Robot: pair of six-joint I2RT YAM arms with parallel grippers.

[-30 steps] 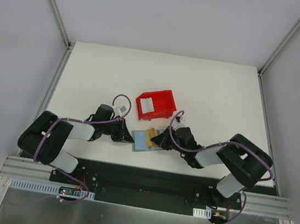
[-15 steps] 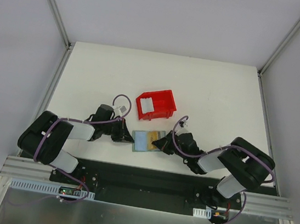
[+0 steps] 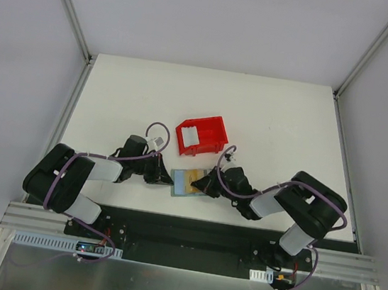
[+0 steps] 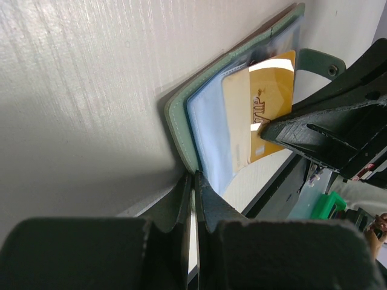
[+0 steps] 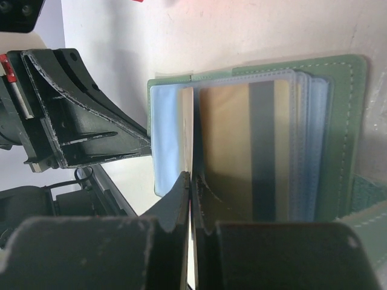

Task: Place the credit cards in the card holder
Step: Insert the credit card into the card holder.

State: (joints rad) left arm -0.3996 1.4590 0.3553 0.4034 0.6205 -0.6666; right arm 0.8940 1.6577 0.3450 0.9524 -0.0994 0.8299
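White tabletop (image 3: 283,121) carries everything we see. Our left gripper (image 4: 193,179) is clenched with its tips at the left edge of the open card holder (image 5: 347,121). Our right gripper (image 5: 190,176) is likewise clenched, tips on the one orange-gold card (image 4: 273,81), which reads "VIP" and lies partly tucked among the holder's clear sleeves beside a pale card (image 5: 187,121). Just behind the card holder we count one red bin (image 3: 210,129) with something white in it.

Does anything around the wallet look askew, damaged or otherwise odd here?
Nothing is spilled or damaged. The one unsettled thing is the orange-gold card: it looks only partly tucked into the clear sleeves of the open card holder, one end exposed.
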